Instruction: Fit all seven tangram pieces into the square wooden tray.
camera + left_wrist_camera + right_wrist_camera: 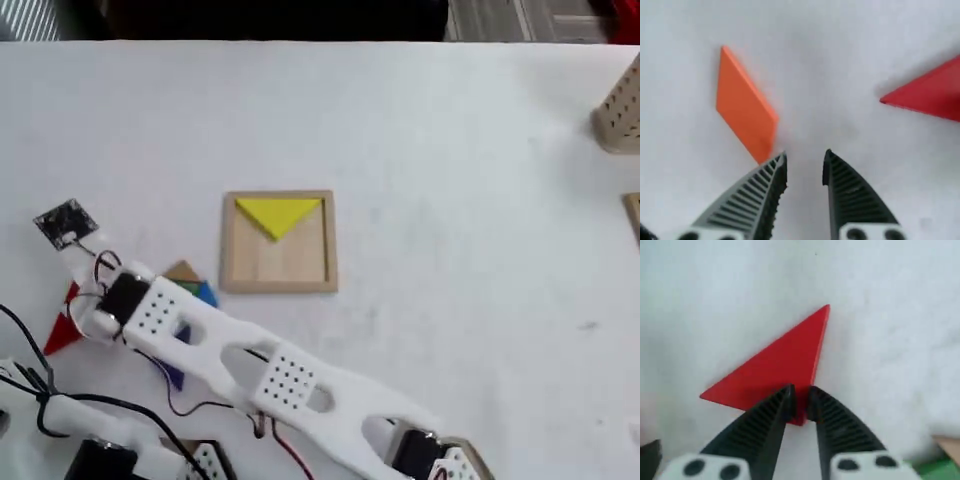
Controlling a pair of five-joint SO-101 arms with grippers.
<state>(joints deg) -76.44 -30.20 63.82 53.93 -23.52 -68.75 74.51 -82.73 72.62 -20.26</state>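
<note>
At the far left a black square camera board is sitting on your right arm's wrist. Your right arm (290,385), lying across from the near right, is pinching the red triangle (775,365) by one corner. Its jaws are standing narrow with the red edge clamped between them, and the triangle is sitting at the near left, well apart from the tray.

Your left arm's jaws are hanging a little apart over bare worktop, gripping nothing. An orange parallelogram (742,102) is lying just beside one tip, and a red piece (932,97) is lying apart on the other side.

Between the red triangle and the tray, a tan piece (182,270), a green piece (190,287) and a blue piece (206,294) are peeking out beside your right arm.

The square wooden tray (278,275) is sitting mid-worktop, carrying a yellow triangle (277,215) along its far edge, tip pointing near. A perforated wooden block (618,115) is standing at the far right.
</note>
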